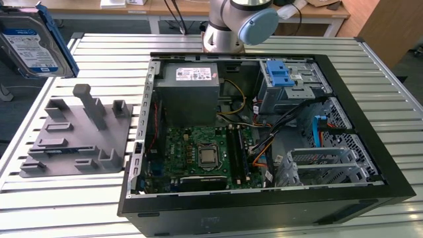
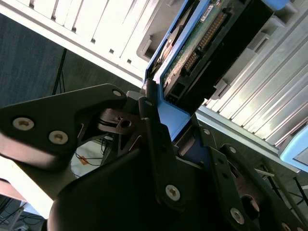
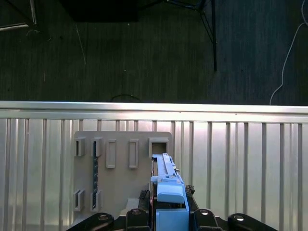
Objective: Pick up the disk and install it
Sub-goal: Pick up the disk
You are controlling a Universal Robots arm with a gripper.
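Pale metal slats made up the table (image 1: 66,208), with wooden desks and dangling cables behind it. At the exterior view's far left, the disk (image 1: 29,42), a flat silver hard drive with a white-and-blue label clipped in a bright blue plastic carrier frame, hung tilted in the air, held up off the table. Below it and slightly to the right, a grey plastic fixture (image 1: 73,134) with upright posts and slots rested on the slats. Further right, a black computer case (image 1: 264,220) lay on its side with its interior exposed. It held a grey power supply box (image 1: 188,91) with a white sticker, a green motherboard (image 1: 205,153) nearer the camera, a blue plastic bracket (image 1: 281,74) on a metal bay, and a perforated silver drive cage (image 1: 324,163) toward the right. A grey and light-blue robot arm (image 1: 238,22) rose behind the case. In the second wrist view the black gripper (image 2: 171,113) was clamped on the carrier's blue edge, with the drive's green circuit board (image 2: 192,43) showing. In the first wrist view the gripper (image 3: 167,192) held the disk (image 3: 168,178) edge-on over the grey fixture.
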